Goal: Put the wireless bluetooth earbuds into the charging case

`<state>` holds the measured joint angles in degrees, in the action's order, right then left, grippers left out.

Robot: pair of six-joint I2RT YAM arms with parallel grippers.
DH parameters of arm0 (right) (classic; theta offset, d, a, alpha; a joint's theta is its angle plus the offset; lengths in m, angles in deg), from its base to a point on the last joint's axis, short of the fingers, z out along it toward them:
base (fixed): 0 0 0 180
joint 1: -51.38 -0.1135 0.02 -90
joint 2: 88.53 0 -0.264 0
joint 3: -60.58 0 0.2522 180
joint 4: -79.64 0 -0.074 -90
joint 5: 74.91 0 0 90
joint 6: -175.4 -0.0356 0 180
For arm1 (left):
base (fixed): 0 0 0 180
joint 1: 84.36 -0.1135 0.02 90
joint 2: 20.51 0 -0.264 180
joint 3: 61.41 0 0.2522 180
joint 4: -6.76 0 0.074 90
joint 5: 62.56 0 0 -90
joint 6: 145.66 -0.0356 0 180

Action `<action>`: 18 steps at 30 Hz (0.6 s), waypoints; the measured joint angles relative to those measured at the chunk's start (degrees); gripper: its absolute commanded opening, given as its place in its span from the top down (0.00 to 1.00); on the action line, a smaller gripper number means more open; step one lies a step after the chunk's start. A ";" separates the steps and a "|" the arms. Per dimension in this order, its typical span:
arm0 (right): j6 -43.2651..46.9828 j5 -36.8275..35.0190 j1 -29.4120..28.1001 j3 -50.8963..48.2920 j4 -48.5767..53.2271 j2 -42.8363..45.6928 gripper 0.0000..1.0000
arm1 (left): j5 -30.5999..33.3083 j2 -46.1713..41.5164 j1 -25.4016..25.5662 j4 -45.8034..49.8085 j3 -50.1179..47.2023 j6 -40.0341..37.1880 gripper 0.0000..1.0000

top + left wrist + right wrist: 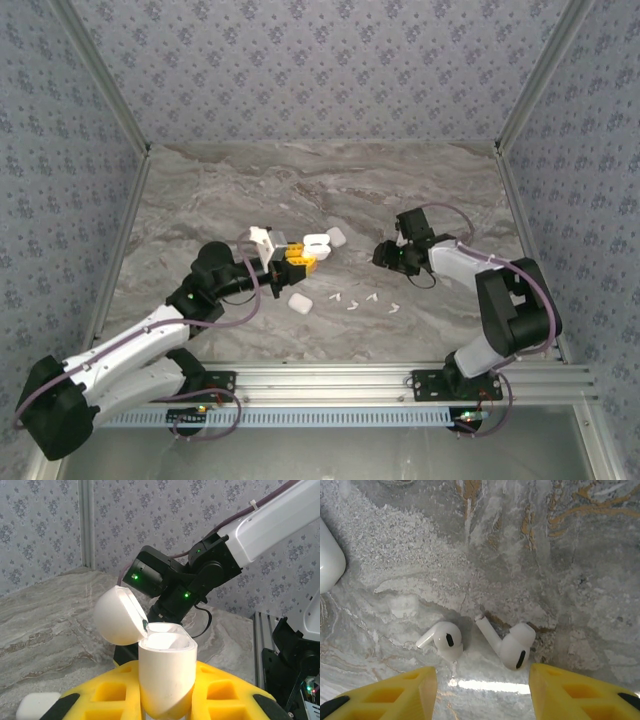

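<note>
- My left gripper (167,692) has yellow fingers and is pinching a white rounded plastic charging case (167,665). The case stands upright at the bottom centre of the left wrist view.
- The case's hinged lid (119,616) is open and tipped back to the left.
- My right gripper (481,675) has its yellow fingers spread wide along the bottom edge of the right wrist view, with nothing between them.
- Two small white stemmed earbuds (447,641) lie side by side on the grey marbled tabletop (545,555), just above the gap between those fingers and touching neither.
- In the overhead view, a loose row of tiny white earbuds (352,304) sits at lower centre between the arms. Another white case (300,302) lies just to its left.
</note>
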<state>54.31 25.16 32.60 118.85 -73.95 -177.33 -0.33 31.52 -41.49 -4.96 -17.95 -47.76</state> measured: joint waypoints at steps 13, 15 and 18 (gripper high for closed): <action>2.14 -0.24 -0.02 4.26 -0.79 -5.27 0.46 | 0.42 -0.96 0.00 1.55 0.00 -0.55 1.00; 2.45 -0.26 -0.02 5.18 -0.63 -5.95 0.46 | 0.42 -1.27 0.00 1.68 0.02 -0.63 1.00; 3.08 -0.26 -0.02 6.45 -0.61 -7.06 0.46 | 0.44 -1.60 0.00 1.95 0.02 -0.83 1.00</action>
<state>57.39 24.90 32.57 125.30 -74.57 -184.39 0.10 29.92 -41.49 -3.01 -17.93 -48.59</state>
